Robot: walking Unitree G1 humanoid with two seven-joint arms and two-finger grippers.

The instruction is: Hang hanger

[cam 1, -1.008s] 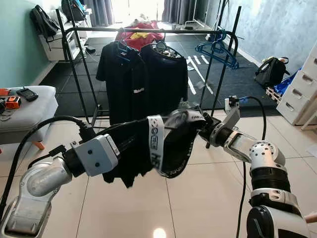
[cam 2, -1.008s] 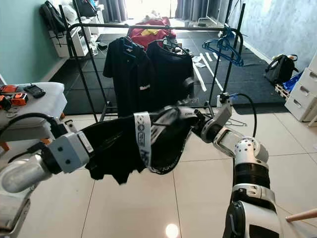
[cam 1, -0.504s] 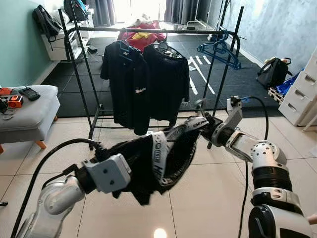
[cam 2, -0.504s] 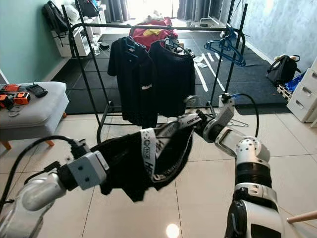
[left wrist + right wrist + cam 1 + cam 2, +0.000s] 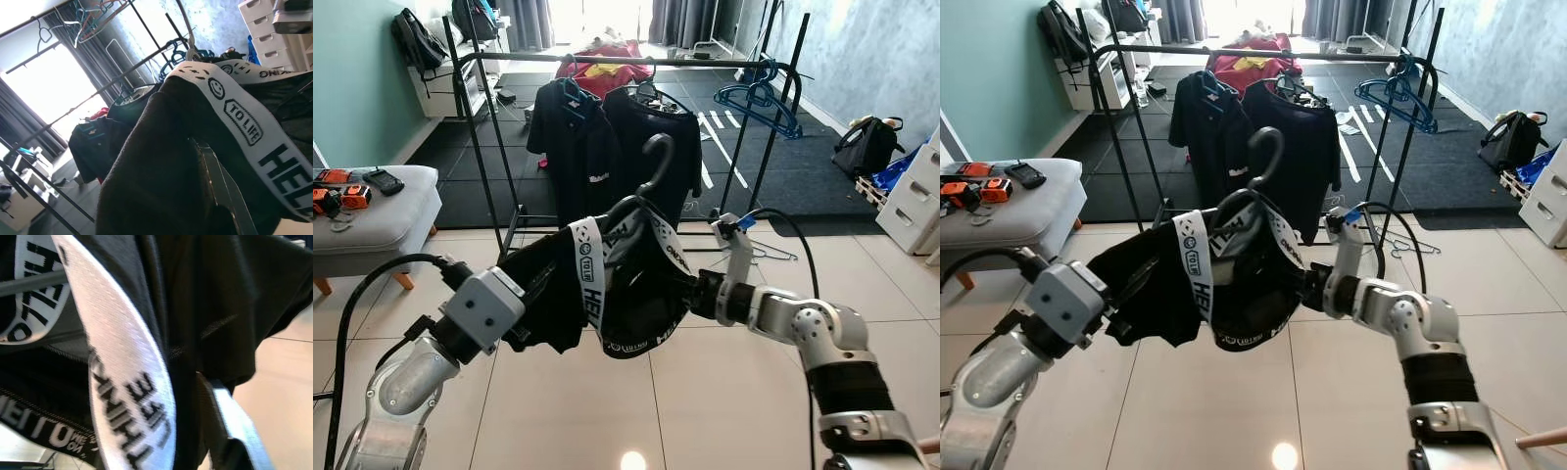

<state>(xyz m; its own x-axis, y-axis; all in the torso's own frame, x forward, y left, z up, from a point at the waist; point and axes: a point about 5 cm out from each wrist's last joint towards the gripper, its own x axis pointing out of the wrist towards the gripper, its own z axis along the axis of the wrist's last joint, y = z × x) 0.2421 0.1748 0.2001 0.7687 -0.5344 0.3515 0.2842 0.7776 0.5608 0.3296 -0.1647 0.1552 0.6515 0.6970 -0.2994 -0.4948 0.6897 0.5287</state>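
**Hook up, rail ahead and above**

On the left, the left tool (image 5: pixel 524 308) is buried in the black garment (image 5: pixel 607 294), gripping its left end. In the middle, the hanger (image 5: pixel 651 166) carries that garment, its hook upright and its long axis running side to side between the arms. On the right, the right tool (image 5: pixel 697 294) grips the other end. The rack rail (image 5: pixel 626 61) lies beyond and higher, well apart, so I judge both arms must lift forward together.
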